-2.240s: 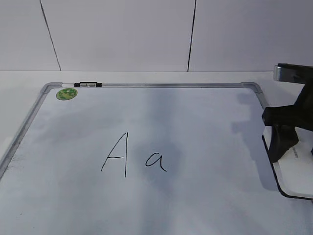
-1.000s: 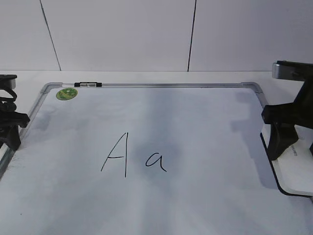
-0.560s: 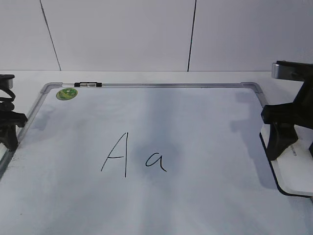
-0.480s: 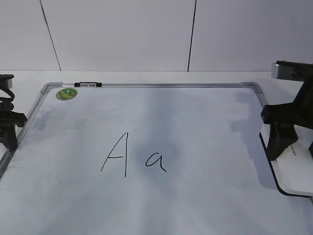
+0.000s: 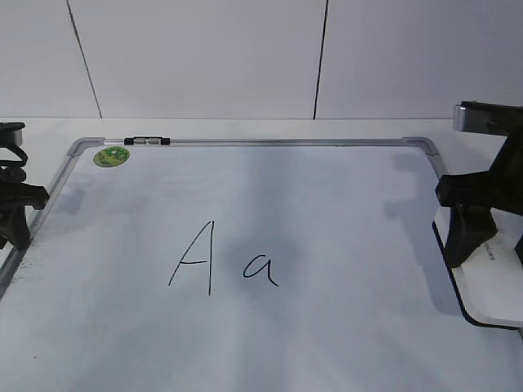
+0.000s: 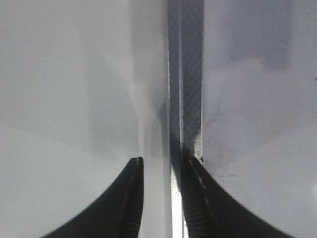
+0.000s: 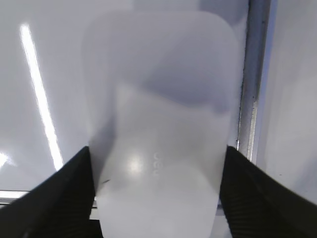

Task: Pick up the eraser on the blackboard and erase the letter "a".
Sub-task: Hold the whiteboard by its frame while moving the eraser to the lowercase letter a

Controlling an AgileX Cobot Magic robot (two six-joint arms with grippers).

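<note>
Right gripper (image 7: pixel 156 198) straddles the eraser (image 7: pixel 163 124) at lower frame, fingers touching its sides; grip unclear. Left gripper (image 6: pixel 161 198), narrowly parted, spans the blackboard (image 6: pixel 190 99) frame.

Handwritten in thin black marker on the blackboard (image 5: pixel 327 212): capital "A" (image 5: pixel 194 257) and, just right of it, the smaller letter "a" (image 5: pixel 260 269). The eraser (image 5: pixel 494 282) carries a short line of small grey print on its top near the edge, too small to read; in the right wrist view faint embossed marks on its top, also illegible. Round green sticker (image 5: pixel 111 156) at the board's far left corner has a pattern, no readable text.
</note>
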